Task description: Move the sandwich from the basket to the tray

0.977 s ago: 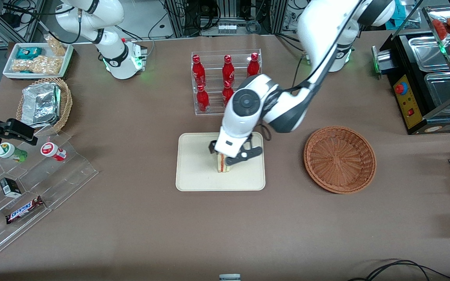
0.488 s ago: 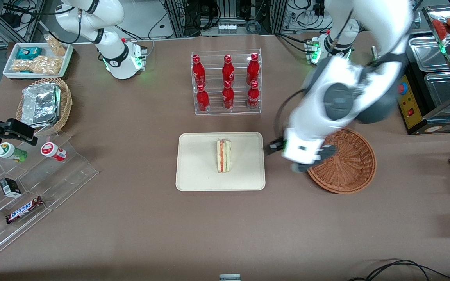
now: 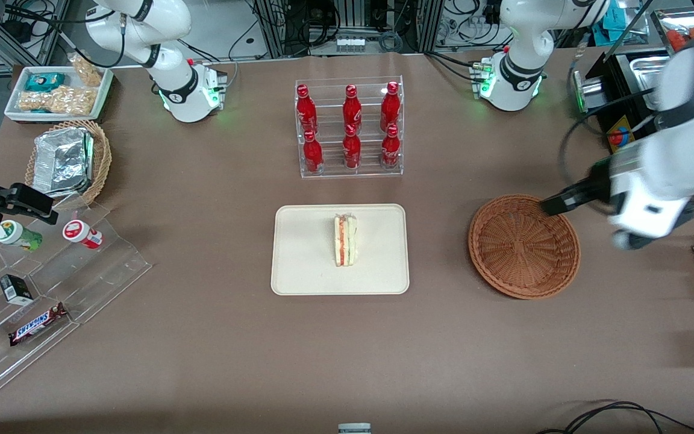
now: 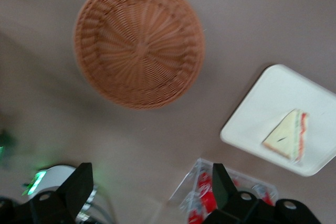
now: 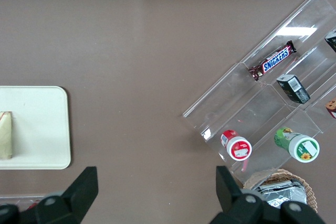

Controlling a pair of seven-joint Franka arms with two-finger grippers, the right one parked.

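Observation:
The sandwich point(image 3: 345, 241) stands on its edge in the middle of the cream tray point(image 3: 305, 265), free of any grip. It also shows in the left wrist view point(image 4: 287, 136) on the tray point(image 4: 262, 108). The reddish-brown wicker basket point(image 3: 524, 246) sits beside the tray toward the working arm's end and holds nothing; the left wrist view shows its bare weave point(image 4: 139, 43). My left gripper point(image 3: 585, 224) hangs raised just off the basket's rim, toward the working arm's end of the table. Its fingers are wide open and empty point(image 4: 149, 174).
A clear rack of red bottles point(image 3: 349, 126) stands farther from the camera than the tray. A tan basket with foil point(image 3: 67, 160), a white snack tray point(image 3: 58, 90) and a clear stepped stand point(image 3: 40, 289) lie toward the parked arm's end. A black appliance point(image 3: 642, 132) stands near the gripper.
My gripper let go of the sandwich on the tray, then swung away across the basket toward the working arm's end. The sandwich stays standing on the tray.

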